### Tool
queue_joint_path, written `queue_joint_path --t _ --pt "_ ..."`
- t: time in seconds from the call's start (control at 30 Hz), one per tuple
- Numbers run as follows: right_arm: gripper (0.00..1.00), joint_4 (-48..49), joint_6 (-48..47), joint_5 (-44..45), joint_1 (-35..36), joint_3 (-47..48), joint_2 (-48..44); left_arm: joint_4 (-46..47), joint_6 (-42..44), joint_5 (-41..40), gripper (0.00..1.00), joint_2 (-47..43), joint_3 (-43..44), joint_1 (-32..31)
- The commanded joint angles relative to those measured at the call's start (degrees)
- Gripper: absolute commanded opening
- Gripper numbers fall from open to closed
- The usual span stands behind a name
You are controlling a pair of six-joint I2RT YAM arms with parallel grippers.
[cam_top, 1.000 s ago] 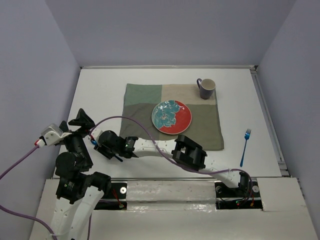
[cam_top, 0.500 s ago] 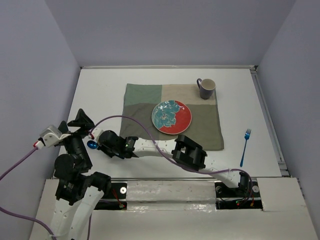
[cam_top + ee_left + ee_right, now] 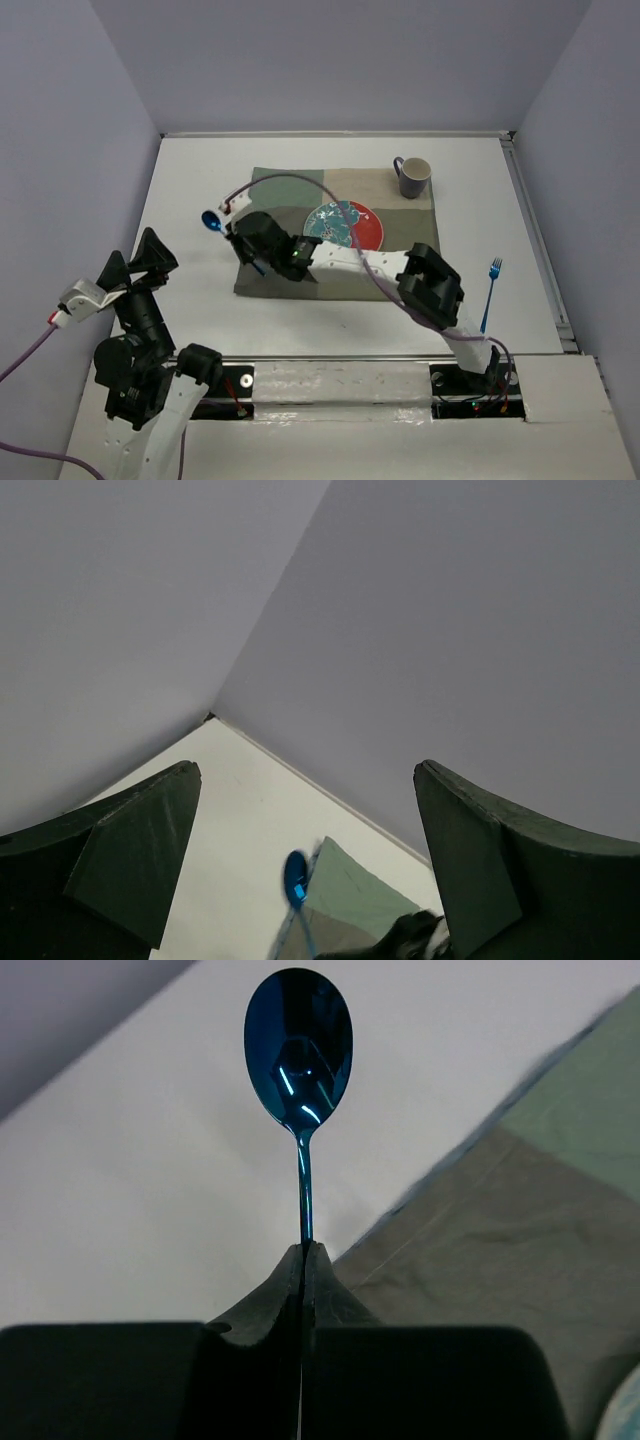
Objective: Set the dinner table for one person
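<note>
The right gripper (image 3: 240, 240) is clamped on the handle of a blue spoon (image 3: 211, 220). It holds the spoon at the mat's (image 3: 405, 255) left edge, with the bowl poking out past the cloth over the bare counter (image 3: 200, 170). That pose suits carrying the spoon to a spot beside the plate (image 3: 366, 231), which sits at the mat's middle. The mug (image 3: 412, 177) stands on the mat's far right corner. The fork (image 3: 489, 292) lies on the counter right of the mat, likely next to be set. The left gripper (image 3: 133, 263) is spread wide and grips nothing. It sits near-left of the mat, probably to leave room for the reaching arm. The counter carries the mat and runs past it on every side.

The right wrist view shows what the top view cannot: the jaws pressed flat together on the thin handle, the bowl pointing straight out. No view shows clearly how far the spoon is above the mat.
</note>
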Motion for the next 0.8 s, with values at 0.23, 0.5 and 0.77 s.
queue_joint_path --t 0.23,0.5,0.77 --pt "0.00 7.37 10.81 10.75 -14.65 -24.40 -21.93 2.34 0.08 0.65 0.99 -4.83 -0.36 -3.72" --pt "0.00 4.03 15.93 12.15 -28.28 -43.84 -34.59 2.34 0.08 1.18 0.99 -6.67 -0.53 -6.35" --pt "0.00 2.18 15.75 11.72 -36.36 -51.41 -38.39 2.16 0.35 0.65 0.99 -7.90 -0.53 -8.29"
